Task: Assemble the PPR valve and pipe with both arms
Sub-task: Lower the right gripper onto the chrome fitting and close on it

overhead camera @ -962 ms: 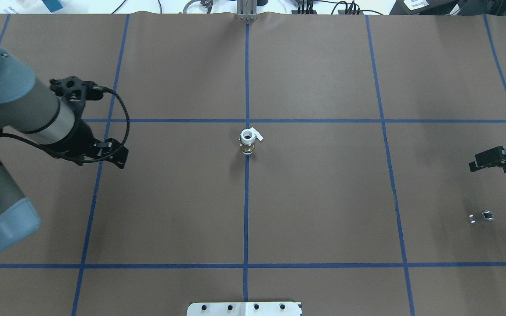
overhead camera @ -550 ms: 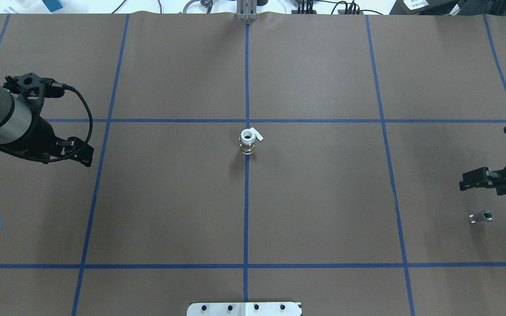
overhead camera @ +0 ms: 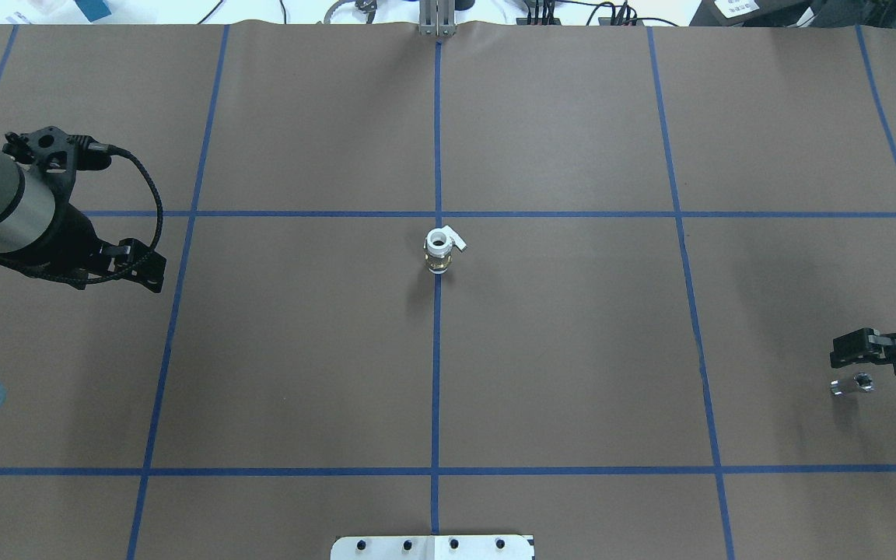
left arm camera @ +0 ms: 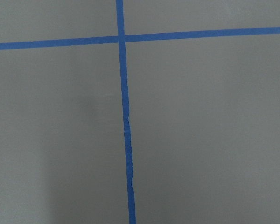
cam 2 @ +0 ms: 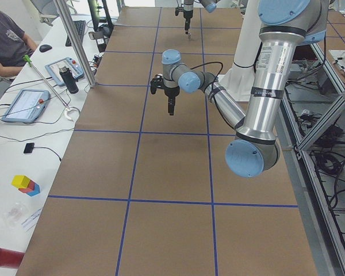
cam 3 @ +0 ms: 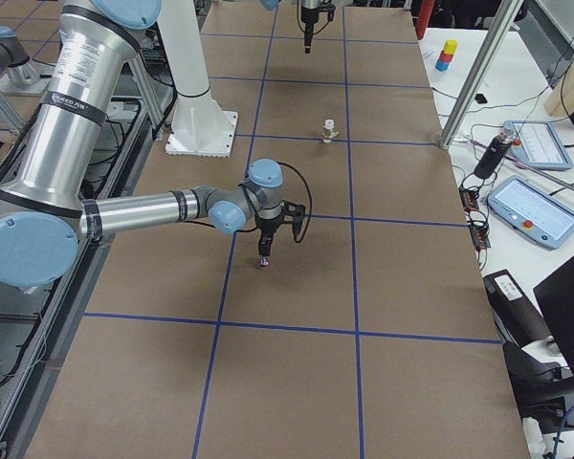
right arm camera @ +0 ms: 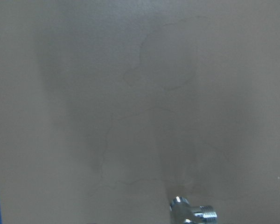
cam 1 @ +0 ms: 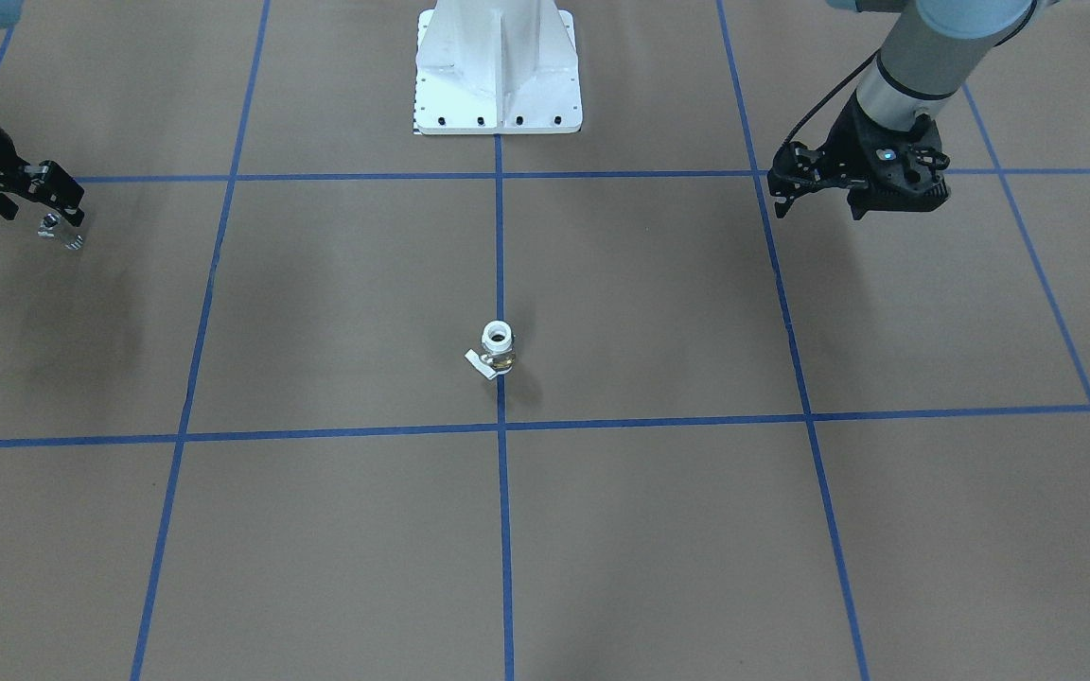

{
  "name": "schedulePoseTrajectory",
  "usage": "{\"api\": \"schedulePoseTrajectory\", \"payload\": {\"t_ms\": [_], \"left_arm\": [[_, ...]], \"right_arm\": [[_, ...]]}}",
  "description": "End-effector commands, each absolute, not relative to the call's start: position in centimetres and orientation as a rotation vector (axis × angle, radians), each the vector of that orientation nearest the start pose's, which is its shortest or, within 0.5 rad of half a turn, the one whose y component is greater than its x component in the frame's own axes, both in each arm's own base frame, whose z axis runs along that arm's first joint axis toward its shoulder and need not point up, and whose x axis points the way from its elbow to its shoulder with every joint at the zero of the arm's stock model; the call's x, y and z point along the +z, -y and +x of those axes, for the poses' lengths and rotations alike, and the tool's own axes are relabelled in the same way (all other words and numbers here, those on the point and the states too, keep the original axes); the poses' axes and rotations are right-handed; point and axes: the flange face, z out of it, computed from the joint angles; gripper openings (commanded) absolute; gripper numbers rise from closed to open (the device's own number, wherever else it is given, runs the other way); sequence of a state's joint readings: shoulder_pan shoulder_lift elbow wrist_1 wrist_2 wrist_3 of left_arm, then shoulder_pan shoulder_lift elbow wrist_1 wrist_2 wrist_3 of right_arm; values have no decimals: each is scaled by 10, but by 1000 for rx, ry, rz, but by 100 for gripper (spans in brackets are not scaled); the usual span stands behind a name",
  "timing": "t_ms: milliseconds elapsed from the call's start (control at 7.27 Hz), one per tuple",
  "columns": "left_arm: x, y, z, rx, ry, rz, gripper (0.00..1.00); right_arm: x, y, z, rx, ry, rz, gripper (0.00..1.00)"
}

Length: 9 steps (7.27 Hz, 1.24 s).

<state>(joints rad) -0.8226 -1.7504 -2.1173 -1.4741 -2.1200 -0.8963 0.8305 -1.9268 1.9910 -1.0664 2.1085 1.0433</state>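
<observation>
Just beside the right end effector (overhead camera: 843,356) lies the pipe (overhead camera: 852,384); finger spread indiscernible.

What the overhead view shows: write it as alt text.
A white-and-brass valve stands upright at the centre of a brown table gridded with blue tape. The right gripper hovers beside a small silver pipe at the right edge; the left gripper hangs far left.
</observation>
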Motion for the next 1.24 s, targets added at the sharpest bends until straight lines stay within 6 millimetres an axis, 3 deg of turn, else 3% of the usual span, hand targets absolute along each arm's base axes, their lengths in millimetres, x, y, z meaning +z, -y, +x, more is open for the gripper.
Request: {"api": "schedulePoseTrajectory", "payload": {"t_ms": [0, 550, 825, 1100], "left_arm": [[331, 422, 282, 13, -808, 17, 100], [330, 421, 282, 11, -809, 18, 100], [328, 421, 282, 10, -812, 19, 100], [328, 421, 282, 10, -812, 20, 100]], "right_arm": [[567, 330, -193, 144, 746, -79, 89], [585, 327, -198, 131, 757, -88, 87], [585, 325, -199, 126, 765, -103, 72], [586, 324, -199, 125, 762, -106, 68]]}}
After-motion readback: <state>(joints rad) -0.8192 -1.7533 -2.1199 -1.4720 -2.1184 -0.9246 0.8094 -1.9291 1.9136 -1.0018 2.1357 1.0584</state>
